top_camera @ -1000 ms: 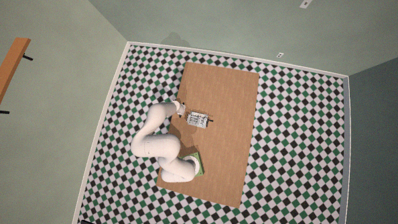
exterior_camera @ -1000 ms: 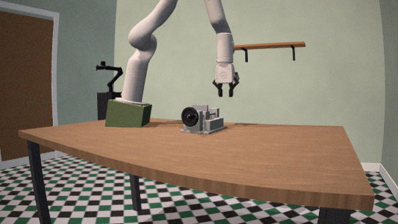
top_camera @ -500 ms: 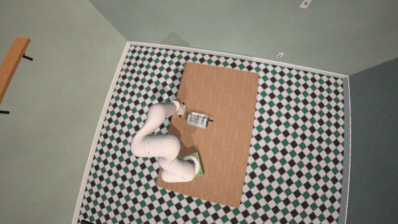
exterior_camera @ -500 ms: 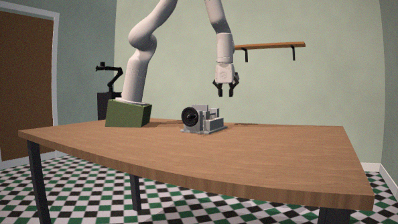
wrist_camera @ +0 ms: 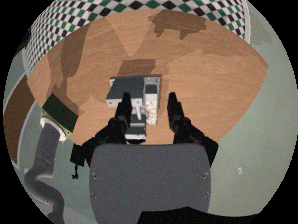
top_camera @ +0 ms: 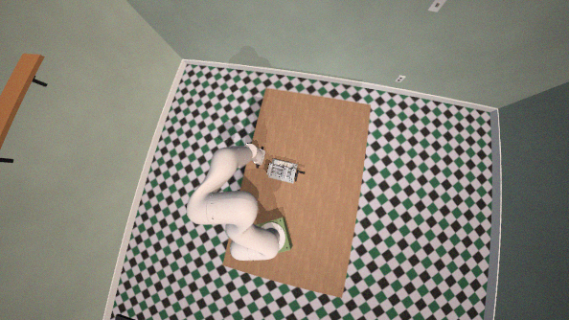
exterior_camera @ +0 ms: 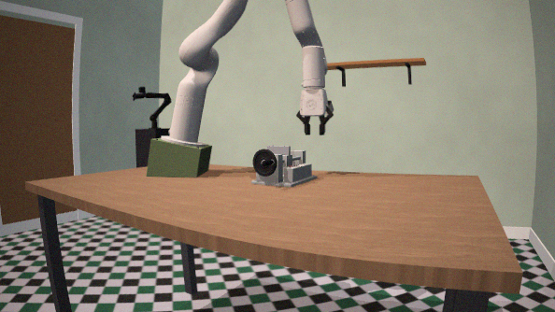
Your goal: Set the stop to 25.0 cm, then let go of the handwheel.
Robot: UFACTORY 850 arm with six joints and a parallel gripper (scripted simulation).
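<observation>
A grey stop device (top_camera: 281,170) (exterior_camera: 299,173) (wrist_camera: 125,91) stands on the wooden table. Its black round handwheel (exterior_camera: 264,163) is on the side facing the exterior camera; in the top view a small dark part (top_camera: 301,172) sticks out at that side. A light scale strip (wrist_camera: 151,107) shows on the device in the wrist view, too small to read, so the stop's setting cannot be told. My gripper (exterior_camera: 314,131) (wrist_camera: 149,99) is open and empty. It hangs above the table, higher than the device and on the side away from the handwheel, touching nothing.
The arm's green base block (top_camera: 287,238) (exterior_camera: 177,160) (wrist_camera: 61,112) stands on the wooden table (top_camera: 321,213) (exterior_camera: 374,217) (wrist_camera: 215,75), beside the device. A wall shelf (exterior_camera: 378,63) and a small black arm (exterior_camera: 161,100) on a dark stand are behind the table.
</observation>
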